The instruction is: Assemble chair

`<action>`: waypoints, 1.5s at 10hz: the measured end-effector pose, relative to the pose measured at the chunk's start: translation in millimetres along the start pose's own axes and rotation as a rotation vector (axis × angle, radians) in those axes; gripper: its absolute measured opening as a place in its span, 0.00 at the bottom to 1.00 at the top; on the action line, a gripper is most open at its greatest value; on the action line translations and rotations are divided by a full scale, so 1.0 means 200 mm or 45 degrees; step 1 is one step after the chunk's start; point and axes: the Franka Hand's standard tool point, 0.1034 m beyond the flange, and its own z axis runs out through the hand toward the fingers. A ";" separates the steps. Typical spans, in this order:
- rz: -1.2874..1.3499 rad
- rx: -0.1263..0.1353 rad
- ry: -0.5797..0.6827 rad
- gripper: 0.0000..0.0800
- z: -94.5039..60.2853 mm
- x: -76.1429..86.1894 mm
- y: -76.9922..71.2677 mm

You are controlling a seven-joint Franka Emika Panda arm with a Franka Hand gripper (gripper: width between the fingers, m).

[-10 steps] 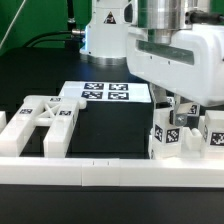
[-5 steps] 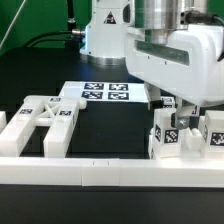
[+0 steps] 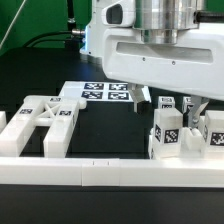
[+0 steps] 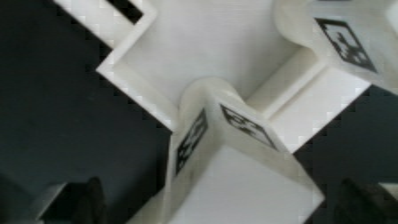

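My gripper (image 3: pixel 167 102) hangs open and empty just above a white tagged leg block (image 3: pixel 168 132) that stands upright on the exterior view's right. One finger (image 3: pixel 140 97) is to its left and the other (image 3: pixel 195 106) to its right. A second tagged block (image 3: pixel 214 131) stands right beside it. The X-braced frame (image 3: pixel 42 120) lies on the exterior view's left. In the wrist view the tagged block (image 4: pixel 231 140) sits between the dark fingertips (image 4: pixel 80 200) of the gripper (image 4: pixel 222 208), with another tagged part (image 4: pixel 338 40) beyond it.
The marker board (image 3: pixel 102 94) lies flat behind the gripper. A long white border rail (image 3: pixel 110 171) runs along the front, and the blocks stand against it. The robot's white base (image 3: pixel 100 35) is at the back.
The hand has shifted toward the exterior view's left. Its fingers now stand wide apart on either side of the leg block.
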 end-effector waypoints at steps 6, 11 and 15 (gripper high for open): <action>-0.706 -0.027 0.006 0.81 0.00 -0.02 -0.02; -0.975 -0.041 0.005 0.65 0.00 -0.02 -0.02; -0.879 -0.040 0.006 0.36 0.00 -0.01 -0.01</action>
